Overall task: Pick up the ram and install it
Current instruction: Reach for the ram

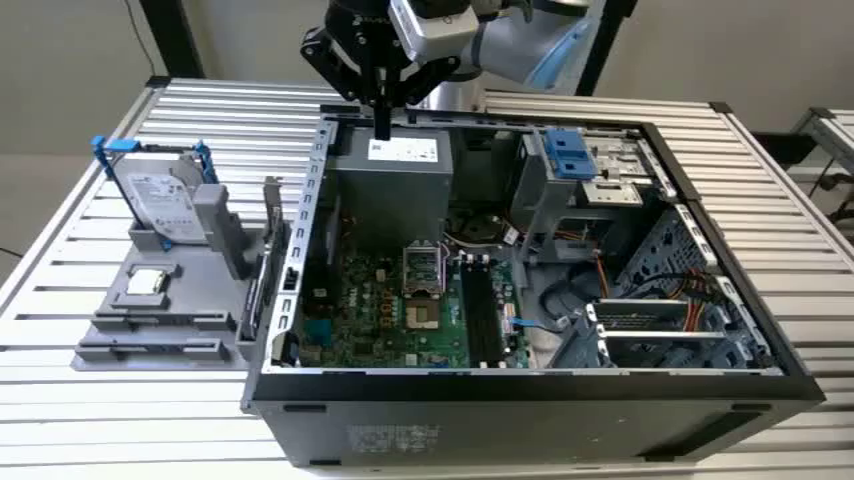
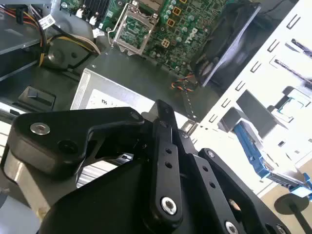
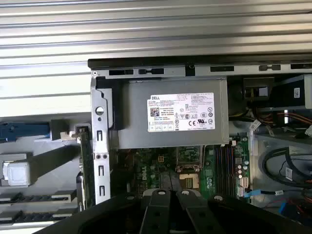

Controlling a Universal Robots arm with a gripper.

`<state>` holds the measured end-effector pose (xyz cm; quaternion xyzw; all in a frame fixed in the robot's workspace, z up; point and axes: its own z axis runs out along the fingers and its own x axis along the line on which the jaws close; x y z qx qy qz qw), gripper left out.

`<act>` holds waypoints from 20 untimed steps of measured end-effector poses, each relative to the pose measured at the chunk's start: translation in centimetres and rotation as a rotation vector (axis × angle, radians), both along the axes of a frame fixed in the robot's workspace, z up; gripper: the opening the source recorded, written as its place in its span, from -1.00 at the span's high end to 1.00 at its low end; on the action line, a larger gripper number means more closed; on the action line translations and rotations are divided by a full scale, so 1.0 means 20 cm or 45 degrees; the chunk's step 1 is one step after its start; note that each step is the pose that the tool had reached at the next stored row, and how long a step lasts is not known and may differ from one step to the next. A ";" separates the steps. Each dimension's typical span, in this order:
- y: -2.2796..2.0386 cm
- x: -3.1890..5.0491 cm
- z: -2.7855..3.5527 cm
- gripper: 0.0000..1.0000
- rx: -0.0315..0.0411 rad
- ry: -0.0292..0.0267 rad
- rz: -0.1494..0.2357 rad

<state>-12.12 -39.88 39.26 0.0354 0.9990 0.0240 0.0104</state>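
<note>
You're still on the pick-up step: the gripper [image 1: 383, 125], fingers together and empty, hangs over the power supply [image 1: 400, 165]. In the exterior view the ram [image 1: 251, 300] looks to stand edge-up on the grey fixture [image 1: 147, 335], at seven o'clock from the gripper. Grasping it calls for parted fingers squared across its thin edge.

The matte-black angular gripper [image 1: 383, 125] is showing silver screw heads [image 2: 168, 205]; above it the silver-grey arm [image 1: 447, 35] is wearing a light-blue cap [image 1: 558, 55].
</note>
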 end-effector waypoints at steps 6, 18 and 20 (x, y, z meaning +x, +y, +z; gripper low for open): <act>0.000 0.000 0.000 1.00 0.0000 0.0000 0.000; 0.000 -0.022 0.000 1.00 0.0000 0.0000 0.000; 0.000 -0.024 0.000 1.00 -0.0001 0.0000 0.000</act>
